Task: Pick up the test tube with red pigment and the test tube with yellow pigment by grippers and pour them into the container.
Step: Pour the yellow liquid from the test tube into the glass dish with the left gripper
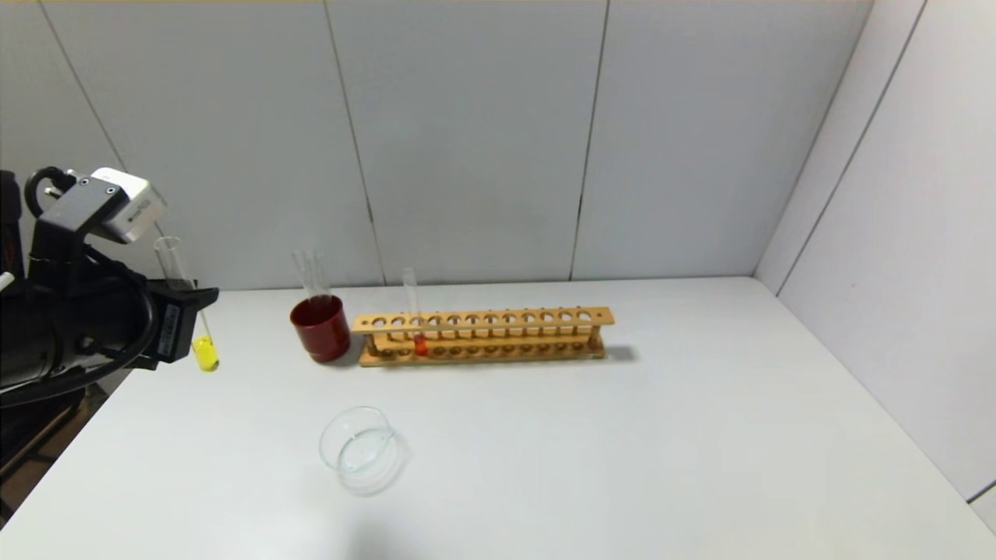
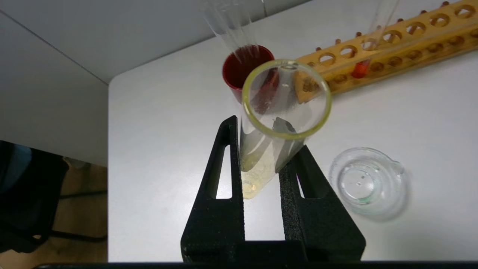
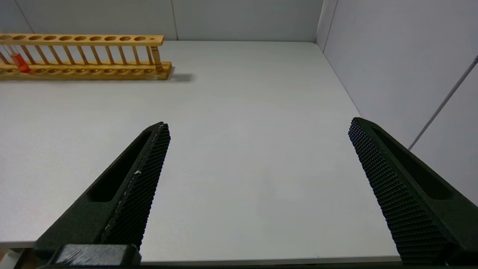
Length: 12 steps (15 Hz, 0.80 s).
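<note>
My left gripper (image 1: 194, 315) is shut on the test tube with yellow pigment (image 1: 204, 351) and holds it nearly upright above the table's left edge. In the left wrist view the tube (image 2: 261, 164) sits between the black fingers (image 2: 224, 168) of the gripper (image 2: 263, 138), its open mouth toward the camera. The test tube with red pigment (image 1: 419, 342) stands in the wooden rack (image 1: 482, 334); it also shows in the left wrist view (image 2: 360, 69) and the right wrist view (image 3: 20, 63). The clear glass container (image 1: 362, 449) stands near the table's front, also in the left wrist view (image 2: 368, 181). My right gripper (image 3: 257, 130) is open and empty.
A dark red cup (image 1: 320, 328) holding colourless tubes (image 1: 311, 272) stands left of the rack, also in the left wrist view (image 2: 244, 69). Grey walls close the back and right. The table's left edge (image 2: 108, 168) drops to the floor.
</note>
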Tool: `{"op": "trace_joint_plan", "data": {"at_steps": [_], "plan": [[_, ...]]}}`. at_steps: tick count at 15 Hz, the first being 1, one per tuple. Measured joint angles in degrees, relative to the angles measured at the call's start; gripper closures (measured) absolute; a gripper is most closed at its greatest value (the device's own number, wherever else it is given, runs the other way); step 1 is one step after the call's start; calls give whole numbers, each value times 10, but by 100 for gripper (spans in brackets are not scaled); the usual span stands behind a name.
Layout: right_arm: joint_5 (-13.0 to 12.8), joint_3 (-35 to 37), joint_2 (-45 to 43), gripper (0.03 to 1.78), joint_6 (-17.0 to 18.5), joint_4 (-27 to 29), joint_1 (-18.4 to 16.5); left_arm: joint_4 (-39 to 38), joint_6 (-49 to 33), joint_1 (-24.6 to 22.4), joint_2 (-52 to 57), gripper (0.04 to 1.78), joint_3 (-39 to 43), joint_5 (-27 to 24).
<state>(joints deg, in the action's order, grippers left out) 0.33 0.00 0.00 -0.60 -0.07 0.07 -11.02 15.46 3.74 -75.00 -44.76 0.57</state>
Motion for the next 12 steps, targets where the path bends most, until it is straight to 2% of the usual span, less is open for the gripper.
{"op": "trace_joint_plan", "data": {"at_steps": [3, 5, 7, 12], "plan": [[0, 0, 0, 6, 0, 0, 0, -22, 67, -70, 3, 150, 15, -100], [0, 0, 0, 6, 0, 0, 0, -22, 163, -113, 2, 150, 26, -172], [0, 0, 0, 6, 0, 0, 0, -16, 261, -136, -3, 150, 36, -217], [0, 0, 0, 6, 0, 0, 0, 20, 442, -147, -12, 150, 29, -231]]}}
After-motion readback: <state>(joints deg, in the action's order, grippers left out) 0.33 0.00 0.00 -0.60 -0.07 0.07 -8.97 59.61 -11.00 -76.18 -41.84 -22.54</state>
